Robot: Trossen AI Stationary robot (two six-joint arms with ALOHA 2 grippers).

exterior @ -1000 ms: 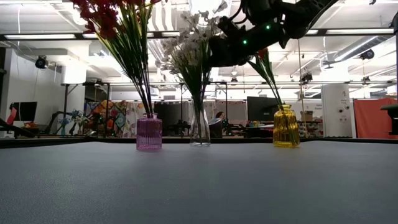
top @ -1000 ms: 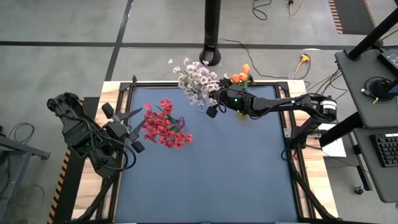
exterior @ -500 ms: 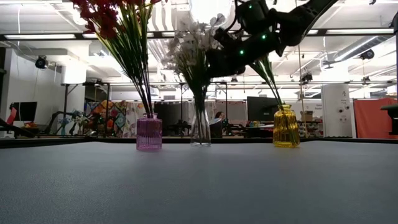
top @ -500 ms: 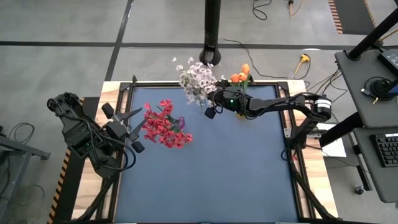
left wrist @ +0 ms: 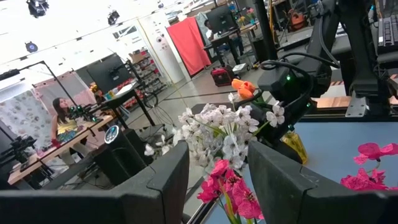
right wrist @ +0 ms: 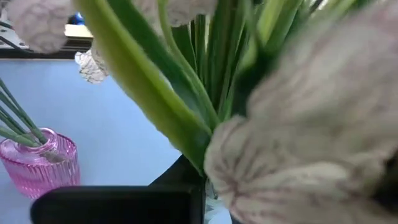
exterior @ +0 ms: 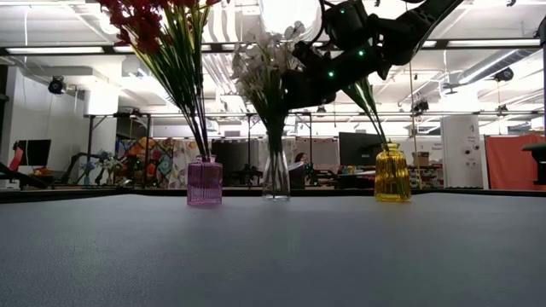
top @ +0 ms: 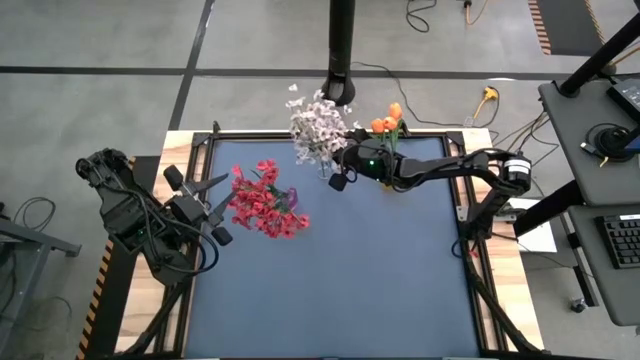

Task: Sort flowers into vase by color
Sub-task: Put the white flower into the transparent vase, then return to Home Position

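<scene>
Three vases line the blue mat's far edge; we see open mat nearer. Left of the clear vase, the left gripper hangs half-spread, empty. The right gripper clenches white flowers' stems there.

Near half of table open, w/ wide room to pass. Far edge blocked: pink vase, clear vase, yellow vase in a row, gaps between. Right arm over clear–yellow gap. Left gripper beside red flowers.
</scene>
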